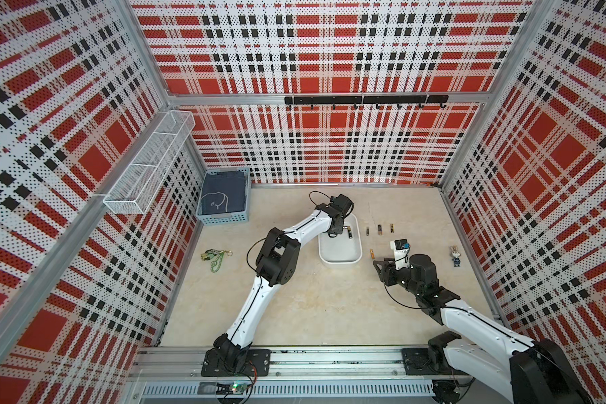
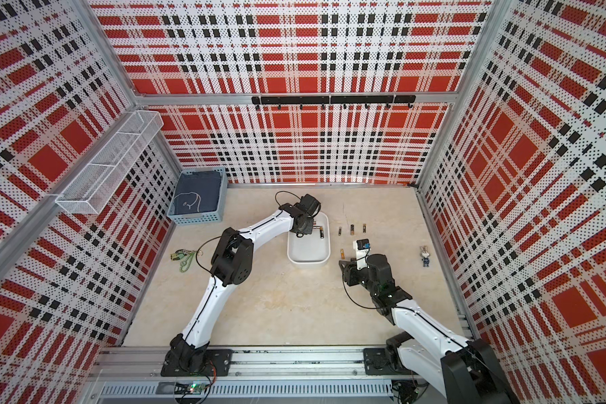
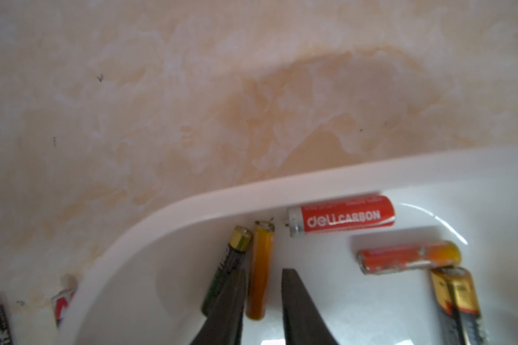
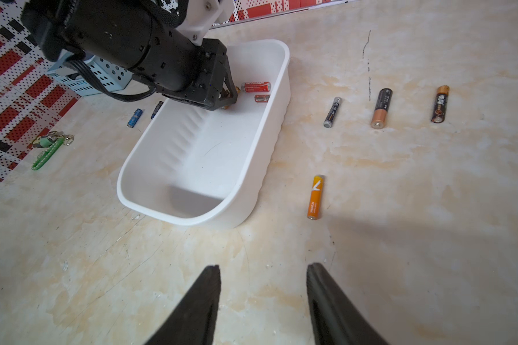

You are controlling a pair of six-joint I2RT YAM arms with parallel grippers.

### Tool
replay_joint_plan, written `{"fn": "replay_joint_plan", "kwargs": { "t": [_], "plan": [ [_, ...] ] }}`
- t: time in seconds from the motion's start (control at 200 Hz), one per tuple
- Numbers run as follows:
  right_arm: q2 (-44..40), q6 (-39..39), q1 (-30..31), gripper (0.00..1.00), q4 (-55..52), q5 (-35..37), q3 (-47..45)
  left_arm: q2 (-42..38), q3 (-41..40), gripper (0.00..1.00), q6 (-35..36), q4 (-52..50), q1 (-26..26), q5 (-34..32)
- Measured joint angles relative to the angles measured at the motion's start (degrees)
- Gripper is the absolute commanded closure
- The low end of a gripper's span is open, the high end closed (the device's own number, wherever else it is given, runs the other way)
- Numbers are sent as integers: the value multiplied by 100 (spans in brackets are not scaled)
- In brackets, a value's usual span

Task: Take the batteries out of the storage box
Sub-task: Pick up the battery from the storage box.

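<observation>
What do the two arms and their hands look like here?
Both arms, left arm and right arm, have glossy white links, bulky black joints and thin black cables running along them. The left hand and right hand each end in two tapered black fingers.

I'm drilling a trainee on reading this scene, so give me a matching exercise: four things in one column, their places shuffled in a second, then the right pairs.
Things
1. red battery
2. orange HUATAI battery
3. dark folded cloth
4. rabbit figurine

Places
A. in the light-blue basket
B. on the table, alone near the side wall
C. inside the storage box
D. on the table, just outside the storage box

Pairs: 1-C, 2-D, 3-A, 4-B
</observation>
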Motion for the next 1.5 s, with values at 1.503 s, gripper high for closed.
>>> {"fn": "replay_joint_plan", "kwargs": {
  "t": [1.503],
  "plan": [
    [-289,70,61,44,-103,522,-66,-3724,-3696,100,-756,1128,341,313]
  ]
}}
